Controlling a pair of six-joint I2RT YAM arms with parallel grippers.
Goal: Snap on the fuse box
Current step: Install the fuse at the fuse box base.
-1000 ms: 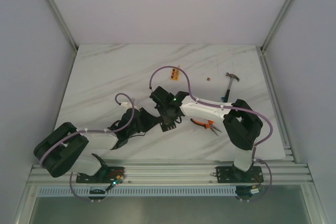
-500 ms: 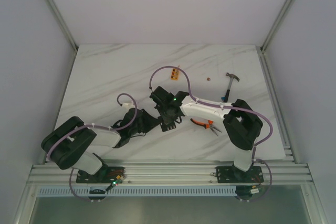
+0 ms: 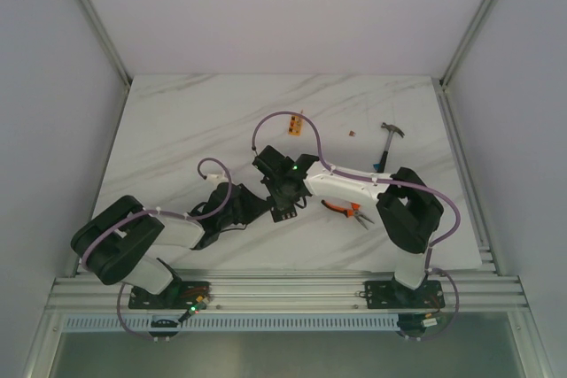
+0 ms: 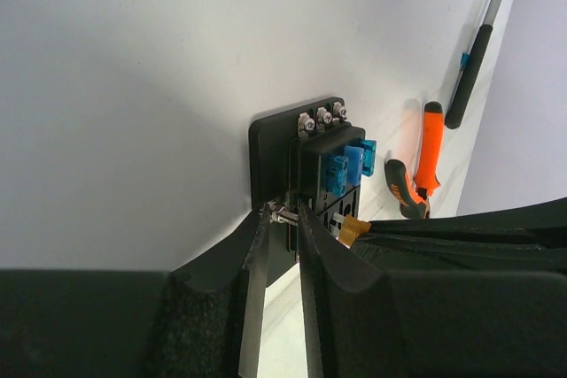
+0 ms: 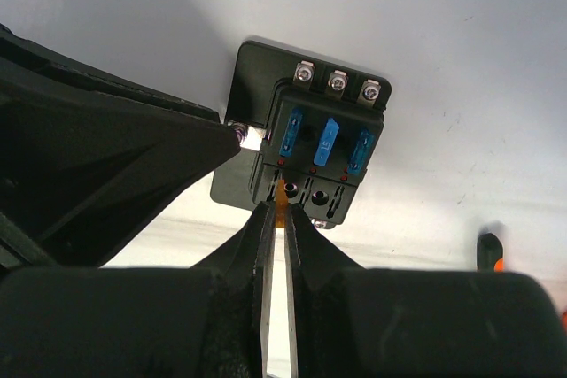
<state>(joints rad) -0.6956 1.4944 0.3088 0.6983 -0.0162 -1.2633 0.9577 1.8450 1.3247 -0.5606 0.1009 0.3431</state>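
Note:
The fuse box (image 5: 310, 152) is a black block on a black base plate with three blue fuses in its top row and three screws above them. It lies on the white table, mostly hidden under both grippers in the top view (image 3: 284, 213). My left gripper (image 4: 283, 212) is shut on a small metal tab at the box's side edge. My right gripper (image 5: 284, 208) is shut on a small orange fuse (image 5: 284, 194) that stands at a slot in the lower row of the box. The orange fuse also shows in the left wrist view (image 4: 352, 229).
Orange-handled pliers (image 3: 344, 210) lie just right of the box. A hammer (image 3: 390, 142) lies at the far right. A small orange block (image 3: 297, 126) and a tiny brown piece (image 3: 352, 134) lie behind the grippers. Metal frame rails border the table.
My left arm's rear links have swung right and up a little. Both grippers have stayed at the fuse box, with no visible movement in the last half second.

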